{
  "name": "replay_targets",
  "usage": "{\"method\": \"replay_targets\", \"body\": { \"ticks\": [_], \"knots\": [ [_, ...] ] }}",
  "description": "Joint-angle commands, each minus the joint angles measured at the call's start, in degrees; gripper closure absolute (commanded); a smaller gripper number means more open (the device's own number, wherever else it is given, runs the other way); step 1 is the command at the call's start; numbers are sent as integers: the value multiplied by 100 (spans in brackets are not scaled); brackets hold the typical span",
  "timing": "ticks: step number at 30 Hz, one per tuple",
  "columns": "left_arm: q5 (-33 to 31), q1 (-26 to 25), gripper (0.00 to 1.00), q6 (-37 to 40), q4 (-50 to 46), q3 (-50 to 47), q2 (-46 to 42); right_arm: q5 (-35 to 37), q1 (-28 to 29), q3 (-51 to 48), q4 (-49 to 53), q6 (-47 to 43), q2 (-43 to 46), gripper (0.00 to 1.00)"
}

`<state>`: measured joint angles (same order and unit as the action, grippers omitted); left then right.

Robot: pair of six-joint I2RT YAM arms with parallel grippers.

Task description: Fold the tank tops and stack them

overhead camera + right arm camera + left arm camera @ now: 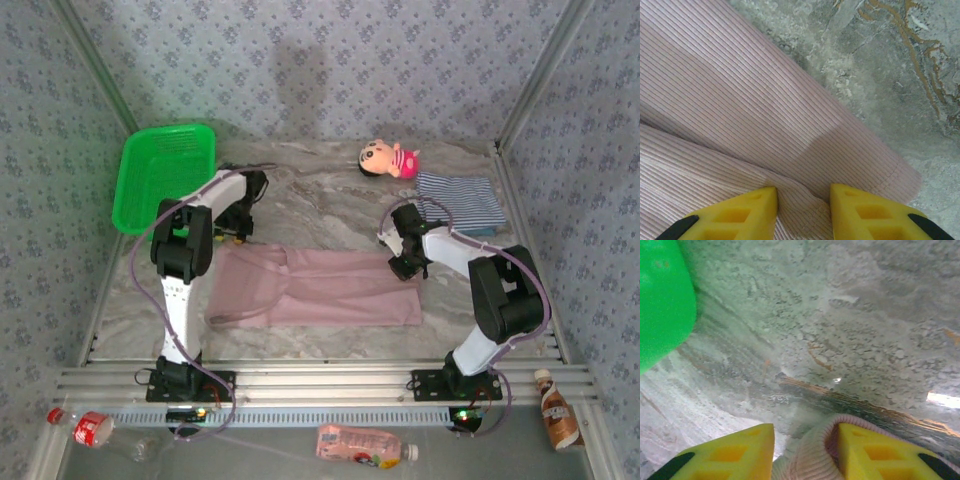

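Grey marbled table [330,190]: your work surface, with all the cloth lying on it.
Mauve-pink tank top [320,285]: spread flat mid-table between your two arms, long axis running left to right.
Handling: it's a ribbed knit, so judge it light and limp. It will drape and sag, and it won't move as a sheet. Take it at the hems and corners, both ends together, or the middle will droop and crease.
Green basket [160,175]: far left, standing flat by the wall, apart from the cloth.
Striped tank top [462,200]: looks folded, far right, just beside the doll [388,159]. A blue edge pokes out under it. That may be another top, but you can't confirm it.
Left gripper [805,432]: at the mauve top's far-left edge. A rolled hem stands bunched between the fingers; cannot tell whether it's clamped.
Right gripper [804,192]: at the far-right corner, set narrow and straddling a ridge of cloth by the hem. Creases run into the gap.
Views: overhead gives you the layout and the folded pile. The wrist cameras give you the rib texture and how the cloth sits between the fingers, which overhead is too coarse for.
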<state>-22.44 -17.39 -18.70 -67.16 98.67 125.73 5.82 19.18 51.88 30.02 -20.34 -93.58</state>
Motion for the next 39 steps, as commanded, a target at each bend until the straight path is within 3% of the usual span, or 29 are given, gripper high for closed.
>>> {"method": "replay_targets", "body": {
  "ticks": [1, 5, 14, 30, 33, 39],
  "knots": [
    [-342, -28, 67, -46, -320, -99, -374, 25, 2, -133, 417, 117, -168, 65],
    [-190, -28, 78, -37, -323, -276, -488, 133, -6, -217, 415, 135, -187, 65],
    [-79, -61, 89, -160, -192, -916, -1141, 166, -33, -192, 415, 214, -255, 65],
    [650, -258, 95, -82, 576, -2319, -1721, 349, -46, -150, 693, 311, -351, 65],
    [390, -240, 100, -22, 575, -2316, -1671, 340, -48, -167, 686, 328, -346, 65],
    [-529, -212, 100, 430, 406, -1475, -1308, 338, -39, -126, 720, 347, -368, 65]
  ]
}}
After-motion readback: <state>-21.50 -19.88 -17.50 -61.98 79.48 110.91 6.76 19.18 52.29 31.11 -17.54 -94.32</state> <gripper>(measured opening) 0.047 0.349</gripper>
